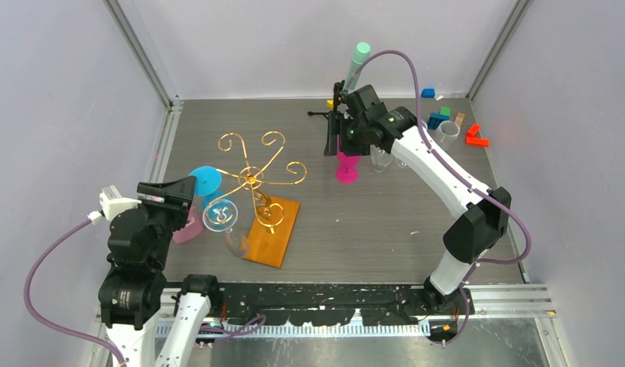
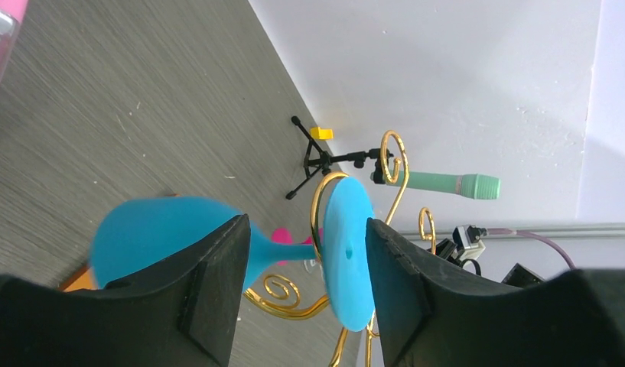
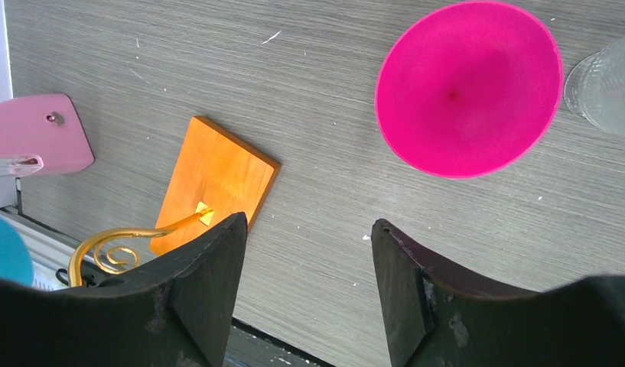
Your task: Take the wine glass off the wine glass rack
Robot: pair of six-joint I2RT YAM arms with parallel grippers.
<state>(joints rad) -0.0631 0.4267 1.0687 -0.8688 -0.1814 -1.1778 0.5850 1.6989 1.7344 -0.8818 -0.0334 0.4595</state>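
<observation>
blue wine glass (image 2: pixel 347 264) found hanging on the gold wine glass rack (image 1: pixel 253 177), at the rack's left side. hung upside down: long axis roughly upright, foot uppermost, bowl pointing down at the grey surface (image 1: pixel 385 222). stem passing through a curled gold arm, foot seated above the curl. shown turned sideways in the left wrist view, bowl at left, foot at right.

left tool (image 2: pixel 307 228) spread, one finger on each side of the stem; bowl beside one finger, foot just beside the other. contact with the glass cannot be told.

rack upright on its orange base (image 1: pixel 278 233). clear wine glass (image 1: pixel 219 215) also hanging on a near arm, just beside the blue one.

right tool (image 3: pixel 309 229) spread, pinching nothing, held above the surface well apart from the rack, near a magenta wine glass (image 3: pixel 470 88) standing upright. black tripod with mint-green cylinder (image 1: pixel 360 55) noted behind that tool.
</observation>
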